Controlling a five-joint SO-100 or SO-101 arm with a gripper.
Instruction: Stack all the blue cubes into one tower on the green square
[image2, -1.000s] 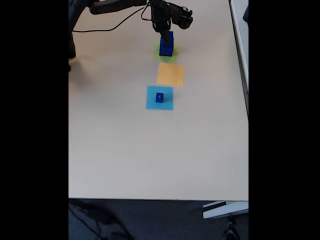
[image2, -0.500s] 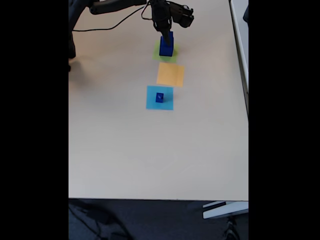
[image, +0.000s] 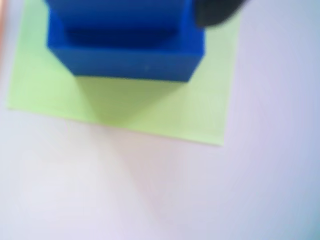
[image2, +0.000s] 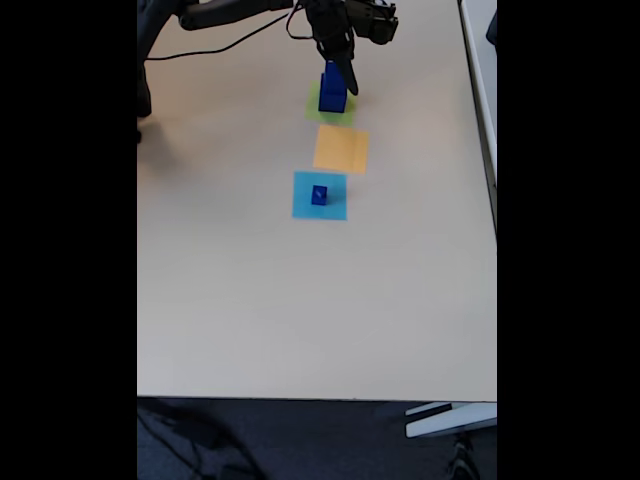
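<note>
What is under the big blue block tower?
The flat lime-green paper square lies under the stack of dark-blue cubes, on the table. Its edges stick out around the bottom cube; the part beneath the cube is covered.

No text anywhere that I can read. No labels, brands, numbers or signs on anything in either view. The small cube (image2: 319, 195) has a tiny pale speck on top in the fixed view, but it's way too small to tell if it's a mark or just glare.
</note>
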